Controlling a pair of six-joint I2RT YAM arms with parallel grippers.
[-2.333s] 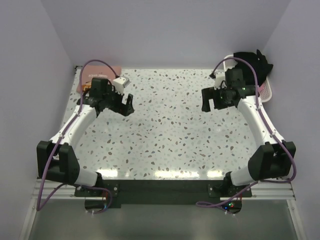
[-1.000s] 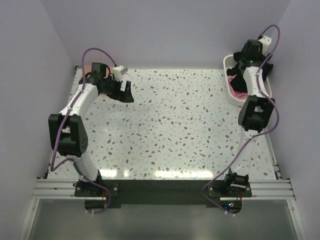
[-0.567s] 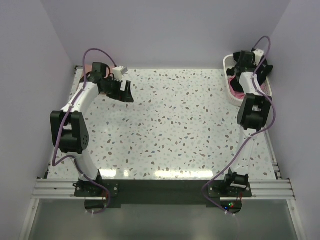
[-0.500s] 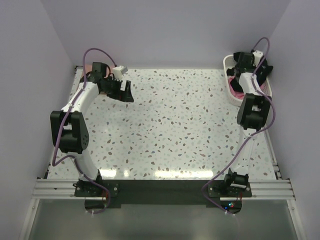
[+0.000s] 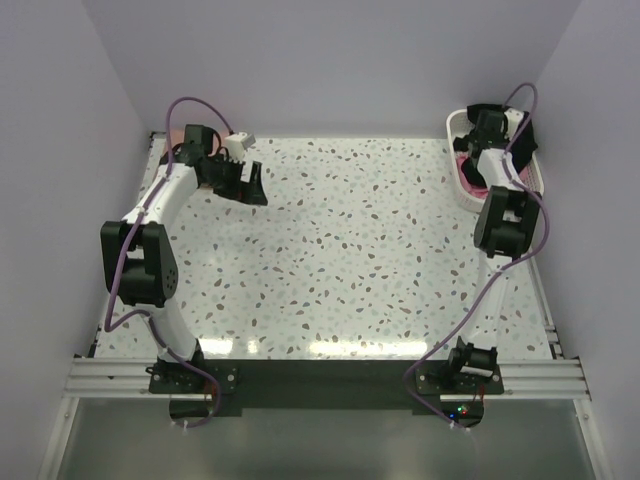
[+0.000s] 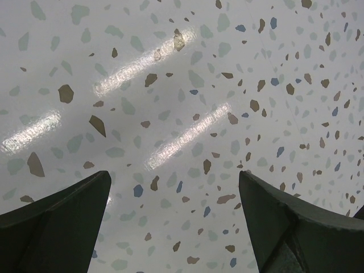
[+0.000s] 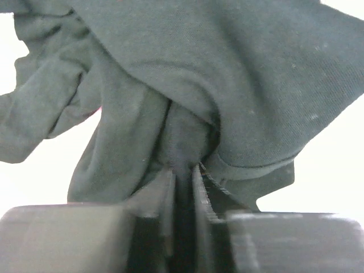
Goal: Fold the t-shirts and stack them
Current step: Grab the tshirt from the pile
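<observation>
My right gripper (image 7: 183, 170) is down in the basket at the table's back right corner, shut on a bunched fold of the black t-shirt (image 7: 227, 68). From above, the right gripper (image 5: 488, 128) sits over the basket, with a bit of bright pink t-shirt (image 5: 466, 170) showing beside the arm. Over the bare table near the back left, my left gripper (image 5: 252, 188) hovers. Its jaws stand wide open in the left wrist view, where the left gripper (image 6: 173, 177) has only speckled tabletop between its fingers. A sliver of salmon-pink cloth (image 5: 173, 134) shows behind the left arm.
The white lattice basket (image 5: 452, 122) stands against the back right corner, close to the walls. The terrazzo table (image 5: 350, 250) lies between the two arms. Purple cables loop above both wrists.
The right arm has lowered into the basket and its jaws have closed on the black cloth. The left arm has barely moved and stays open.
</observation>
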